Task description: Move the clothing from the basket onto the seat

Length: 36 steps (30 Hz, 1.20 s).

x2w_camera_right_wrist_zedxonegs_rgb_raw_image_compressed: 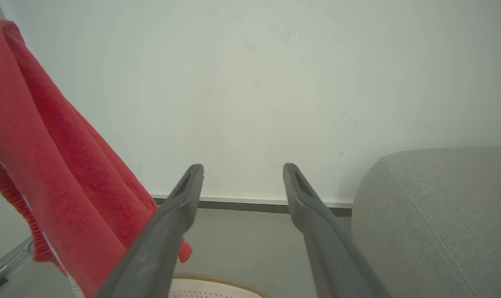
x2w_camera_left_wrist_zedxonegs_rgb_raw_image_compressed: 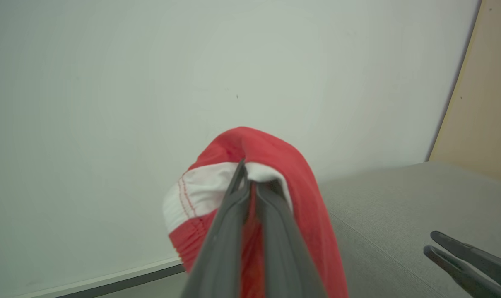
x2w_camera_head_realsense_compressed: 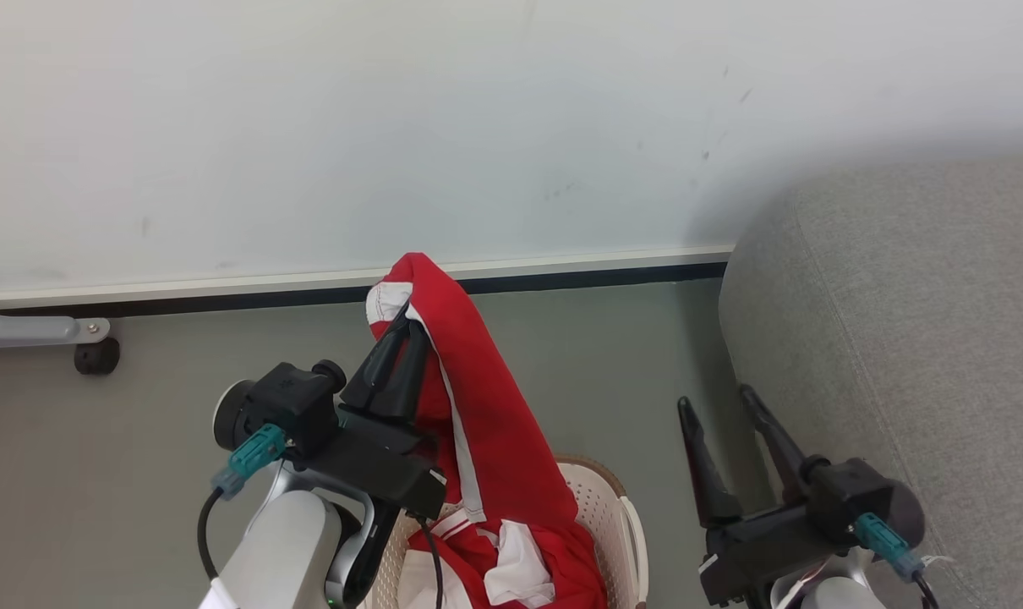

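Left gripper, jaws pinched on a red garment, holds it above the basket (more clothes lie inside); right gripper hangs wide open near the sofa, the job apparently barely begun.

Background: plain pale wall; carries a few small dark scuffs toward the right. Ends below in a white skirting strip with a dark band directly under it. Meets a matt grey-green floor. At far left: grey metal leg, bolted near its tip, sitting on a black caster that touches the floor just before the skirting strip. In left wrist view, upper right: tan panel adjoining the wall.
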Motion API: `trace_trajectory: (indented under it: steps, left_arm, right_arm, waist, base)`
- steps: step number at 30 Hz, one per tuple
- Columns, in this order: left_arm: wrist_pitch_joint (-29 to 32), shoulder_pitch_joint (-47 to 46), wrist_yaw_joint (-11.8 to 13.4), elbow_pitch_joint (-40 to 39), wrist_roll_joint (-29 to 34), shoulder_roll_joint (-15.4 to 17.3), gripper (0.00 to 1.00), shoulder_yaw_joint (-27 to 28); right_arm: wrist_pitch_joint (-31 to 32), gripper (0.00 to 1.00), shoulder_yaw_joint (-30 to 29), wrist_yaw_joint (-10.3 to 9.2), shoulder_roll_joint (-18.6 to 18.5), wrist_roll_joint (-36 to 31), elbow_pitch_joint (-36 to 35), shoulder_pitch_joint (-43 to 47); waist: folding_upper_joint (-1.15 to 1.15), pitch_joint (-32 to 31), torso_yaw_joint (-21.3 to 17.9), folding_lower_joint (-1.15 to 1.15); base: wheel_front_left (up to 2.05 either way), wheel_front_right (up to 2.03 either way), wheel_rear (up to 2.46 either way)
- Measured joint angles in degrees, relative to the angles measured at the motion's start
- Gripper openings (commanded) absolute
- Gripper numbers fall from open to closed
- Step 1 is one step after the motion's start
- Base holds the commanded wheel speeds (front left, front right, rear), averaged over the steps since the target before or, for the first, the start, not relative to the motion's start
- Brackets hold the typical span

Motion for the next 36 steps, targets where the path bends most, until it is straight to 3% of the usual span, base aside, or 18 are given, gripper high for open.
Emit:
trace_trajectory:
  steps: [6, 14, 19, 30, 36]
  left_arm:
    - [0.59, 0.08, 0.1, -1.79, 0.0, 0.15, 0.0, -0.16]
    - [1.68, 0.42, 0.51, -3.3, 0.12, 0.31, 0.0, -0.67]
    - [2.47, 0.57, 0.51, -3.88, 0.15, 0.25, 0.0, -1.49]
    - [3.89, 0.75, 0.49, -6.27, 0.36, 0.12, 0.0, -3.14]
    - [4.63, 0.76, 0.48, -7.0, 0.44, 0.01, 0.0, -3.88]
  right_arm:
    - [0.52, 1.0, 2.91, 1.6, 0.41, -0.1, -1.14, -0.81]
    - [2.2, 1.0, 12.33, 6.09, 1.63, -0.89, -2.13, -3.46]
    - [3.1, 1.0, 16.25, 6.93, 1.92, -1.09, -1.09, -4.82]
    - [4.03, 1.0, 22.39, 6.8, 1.88, 0.86, 3.36, -13.22]
    - [4.02, 0.97, 26.7, 4.78, 1.89, 5.02, 6.0, -18.44]
  waist:
    - [0.0, 0.0, 0.14, 0.0]
    - [0.0, 0.17, 0.32, 0.0]
    - [0.0, 0.24, 0.5, 0.0]
    - [0.0, 0.42, 1.09, 0.0]
    - [0.0, 0.71, 1.64, 0.0]
  base:
    - [0.0, 0.0, 0.0]
    - [0.0, 0.0, 0.0]
    - [0.0, 0.0, 0.0]
    - [0.0, 0.0, 0.0]
    - [0.0, 0.0, 0.0]
